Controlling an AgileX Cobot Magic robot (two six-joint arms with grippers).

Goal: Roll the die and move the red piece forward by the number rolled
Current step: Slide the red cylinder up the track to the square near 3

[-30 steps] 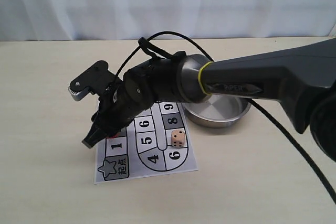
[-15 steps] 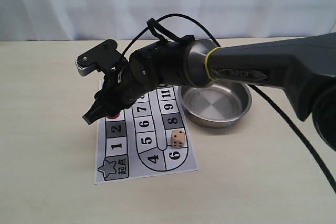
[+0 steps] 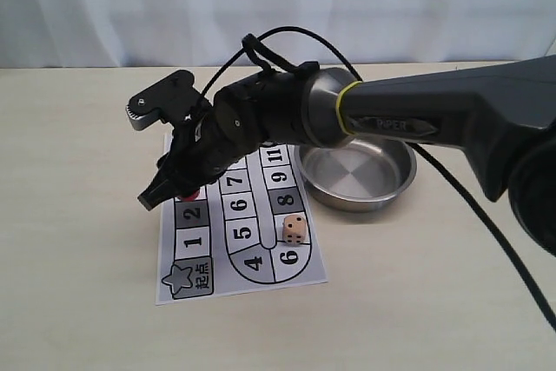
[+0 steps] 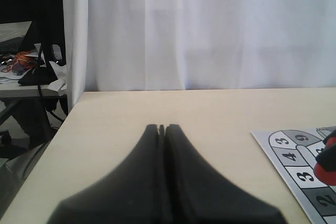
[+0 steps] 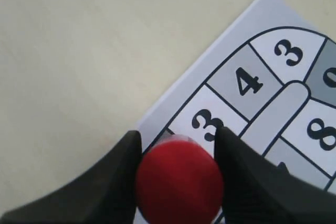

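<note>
Printed paper game board point(image 3: 253, 262): flat on the counter, star start square at the nearest corner, numbered squares running away from it.
Small pale beige die with dark pips point(image 3: 294, 229): at rest on the board between squares 6 and 8; top count too small to read.
Small bright red cylinder piece point(image 5: 178, 184): over the board's left column, at squares 2 and 3; cannot tell whether lifted clear of the paper.
Right tool point(image 5: 178, 136): clamped on the red piece, one dark finger on each side, reaching across the board from the right.
Round steel bowl point(image 3: 356, 202): just beside the board's far right edge, nothing seen inside.
Left tool point(image 4: 161, 128): closed on nothing, well apart from the board, off its left edge.
Done, as judged: roll finished, with the die lying still; piece picked up.
Left, as judged: carrying the piece on to the square matching the roll, setting it down upright, letting go.
Caution: target square unconfirmed, since pips unreadable.
</note>
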